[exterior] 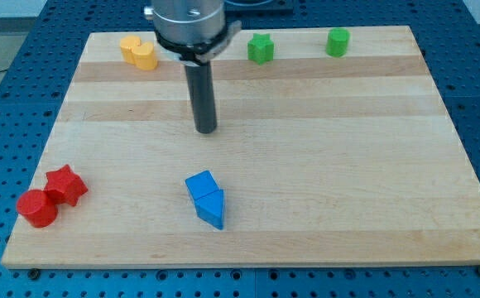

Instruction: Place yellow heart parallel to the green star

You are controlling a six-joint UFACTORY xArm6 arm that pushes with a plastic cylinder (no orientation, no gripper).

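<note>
The yellow heart [145, 56] lies near the board's top left, touching an orange-yellow block [129, 46] on its left. The green star [261, 48] sits at the top, right of centre. My tip [206, 129] rests on the board below and between them, to the right of and below the heart and to the left of and below the star, touching neither.
A green round block [338, 41] sits at the top right. A red star [66, 185] and a red cylinder [37, 208] lie at the bottom left. A blue cube [201, 185] and a blue triangle [211, 209] lie touching at the bottom centre. The wooden board [348, 165] ends on all sides.
</note>
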